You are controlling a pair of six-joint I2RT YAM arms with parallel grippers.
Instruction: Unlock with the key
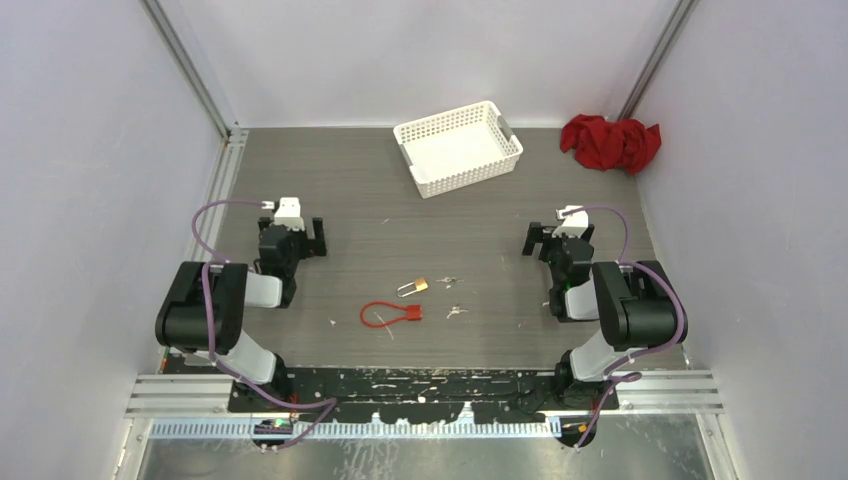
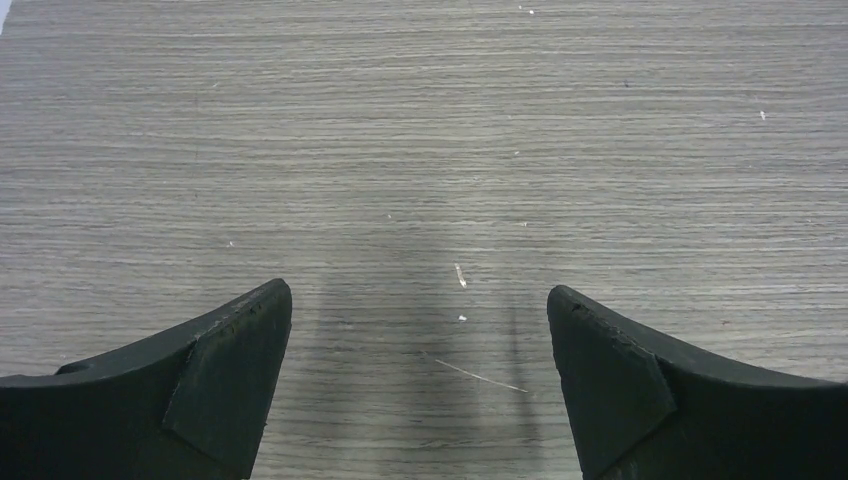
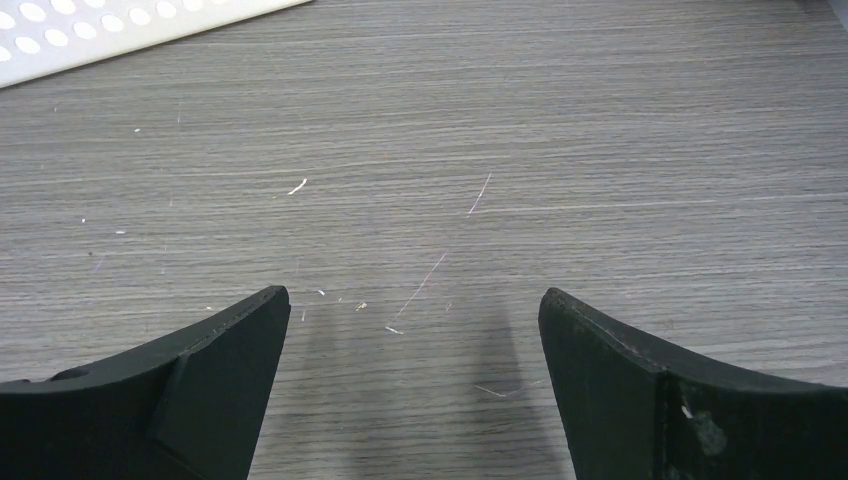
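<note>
I'm looking down on a grey wood-grain table boxed in by pale walls. On my wrist feeds the left gripper and the right gripper both stand spread wide over bare tabletop, nothing between their fingers, each out toward its own side. Between them, well apart from both, lies the small brass padlock with two little keys near its right. A red loop lies just nearer me, and a white basket and red cloth sit at the far edge.
</note>
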